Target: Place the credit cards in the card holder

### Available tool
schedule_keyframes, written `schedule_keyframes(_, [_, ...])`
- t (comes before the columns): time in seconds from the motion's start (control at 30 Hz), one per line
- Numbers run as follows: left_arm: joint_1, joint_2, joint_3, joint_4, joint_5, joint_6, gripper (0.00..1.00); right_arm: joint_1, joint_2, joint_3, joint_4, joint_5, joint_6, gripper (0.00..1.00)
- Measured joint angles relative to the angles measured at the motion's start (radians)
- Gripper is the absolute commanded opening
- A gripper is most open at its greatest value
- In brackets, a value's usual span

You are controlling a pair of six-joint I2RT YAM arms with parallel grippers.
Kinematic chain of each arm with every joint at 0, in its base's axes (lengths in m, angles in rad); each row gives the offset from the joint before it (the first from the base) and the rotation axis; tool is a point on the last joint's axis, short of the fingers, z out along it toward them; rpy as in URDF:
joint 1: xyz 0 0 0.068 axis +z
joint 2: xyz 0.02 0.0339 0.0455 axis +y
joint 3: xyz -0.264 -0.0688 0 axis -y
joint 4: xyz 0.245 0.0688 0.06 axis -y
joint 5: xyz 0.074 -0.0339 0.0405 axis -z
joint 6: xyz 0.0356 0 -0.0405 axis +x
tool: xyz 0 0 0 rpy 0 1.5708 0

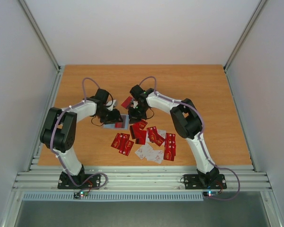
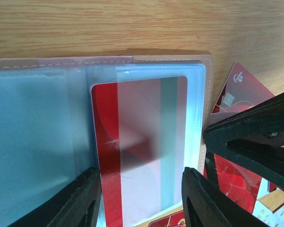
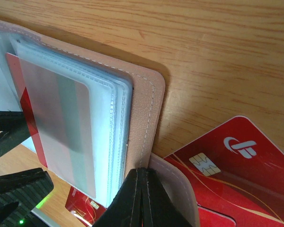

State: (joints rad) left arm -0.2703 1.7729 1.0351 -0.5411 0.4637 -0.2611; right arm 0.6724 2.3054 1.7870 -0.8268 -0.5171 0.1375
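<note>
With the dusty-pink stitched card holder [image 3: 144,99] lying open on the wooden worktop [image 3: 217,47], pinned by the closed right hand [image 3: 142,191], the part-open left hand [image 2: 141,189] straddling the glossy red credit card [image 2: 106,156] should slide it squarely, fully into the clear plastic sleeve [image 2: 194,94].

one card holder [image 3: 144,109], one red card [image 2: 106,156] in it. loose on the bench [image 1: 203,94], mostly toward 4 o'clock: roughly ten red credit cards [image 1: 169,152], three white-faced ones [image 1: 150,153]; overlaps blur the tally.
</note>
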Motion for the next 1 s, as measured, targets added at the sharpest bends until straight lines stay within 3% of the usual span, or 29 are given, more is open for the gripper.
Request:
schedule_keyframes(0.57, [-0.01, 0.018, 0.008, 0.015, 0.048, -0.004, 0.46, 0.0, 0.021, 0.038, -0.025, -0.006, -0.003, 0.01])
schedule_keyframes(0.83, [-0.016, -0.001, 0.008, -0.006, 0.032, -0.04, 0.52, -0.011, 0.021, 0.046, -0.034, -0.003, -0.026, 0.02])
schedule_keyframes(1.0, [-0.021, -0.032, 0.018, -0.038, 0.034, -0.045, 0.53, -0.026, 0.021, 0.074, -0.057, -0.022, -0.038, 0.08])
